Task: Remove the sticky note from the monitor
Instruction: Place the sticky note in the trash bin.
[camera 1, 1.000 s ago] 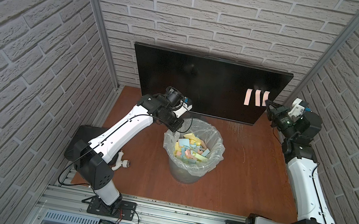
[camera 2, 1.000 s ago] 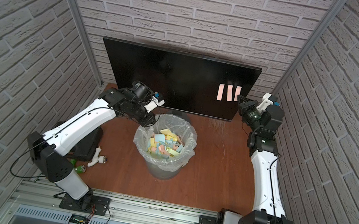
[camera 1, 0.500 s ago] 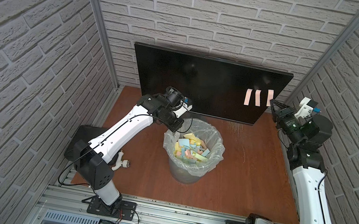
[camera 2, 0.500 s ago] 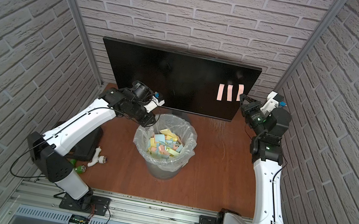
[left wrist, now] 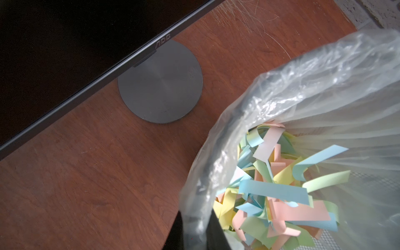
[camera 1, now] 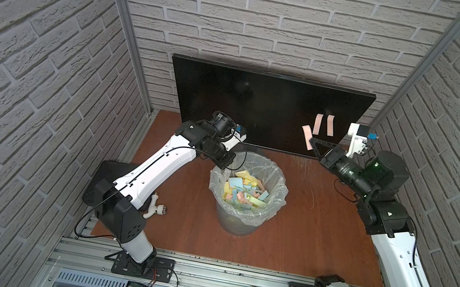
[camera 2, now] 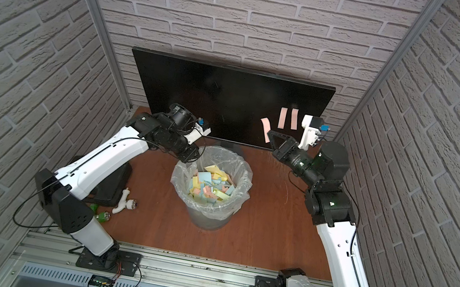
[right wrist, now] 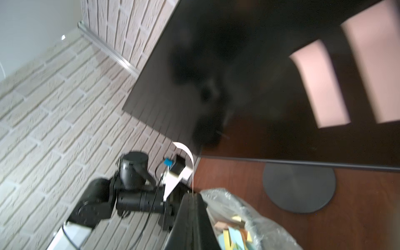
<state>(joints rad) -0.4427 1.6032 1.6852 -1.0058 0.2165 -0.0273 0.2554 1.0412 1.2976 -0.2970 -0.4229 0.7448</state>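
Now the right gripper [camera 1: 314, 144] is carrying one pink note [camera 1: 306, 136] clear of the monitor [camera 1: 260, 108]. A second ago three notes were sitting in a row on the right part of the screen. Only two notes [camera 1: 317, 123] are staying stuck there now, and the third is hanging tilted in front of the glass, just below and beside them. In both top views its lower end is sitting at the gripper's tip. The right wrist view is showing the jaws pressed together, pinching the note [right wrist: 192, 173], which is standing up edge-on from the tip and curling over at the top. The arm is still raised in front of the screen and is now pointing left along it.

Meanwhile the left gripper [left wrist: 194, 229] is staying where it was. It is clamping the bin's rim and clear liner between its closed jaws, as the left wrist view shows, and seemingly steadying the bin, which is already holding a heap of coloured paper.

So the peel itself is looking done for this note, since it is off the monitor and in the grip. What is likely remaining is bringing it over the bin's mouth and letting go. The adhesive strip may be clinging to a jaw, so the release could be needing a shake or a wipe on the liner.
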